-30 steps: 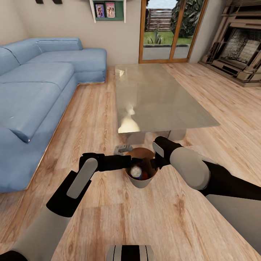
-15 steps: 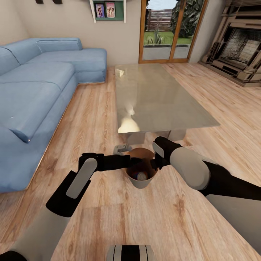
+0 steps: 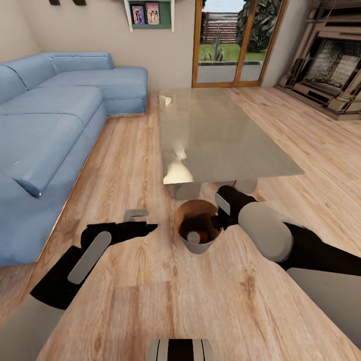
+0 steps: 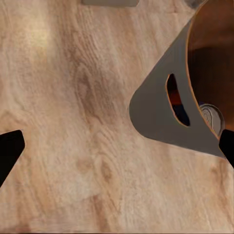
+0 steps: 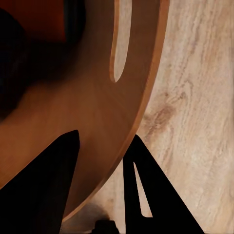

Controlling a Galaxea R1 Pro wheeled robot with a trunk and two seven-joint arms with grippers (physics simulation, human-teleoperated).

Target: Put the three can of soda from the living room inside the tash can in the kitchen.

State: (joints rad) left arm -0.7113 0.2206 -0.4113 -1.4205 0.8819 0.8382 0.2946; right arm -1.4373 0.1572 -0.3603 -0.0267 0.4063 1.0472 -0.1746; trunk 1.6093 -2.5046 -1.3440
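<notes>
Right hand [image 5: 100, 161] grips tash can [image 3: 198, 248] rim

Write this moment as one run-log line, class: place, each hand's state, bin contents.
place: living room | left hand: open, beside trash can | right hand: shut on trash can rim | cans: inside bin, count unclear

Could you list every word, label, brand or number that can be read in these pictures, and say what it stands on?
None can be read.
The pictures on the green wall shelf: coloured covers, any print too small and blurred.
The cans of soda inside the trash can: no label legible in the head view.
The silvery can top in the left wrist view: no readable marking.
</notes>
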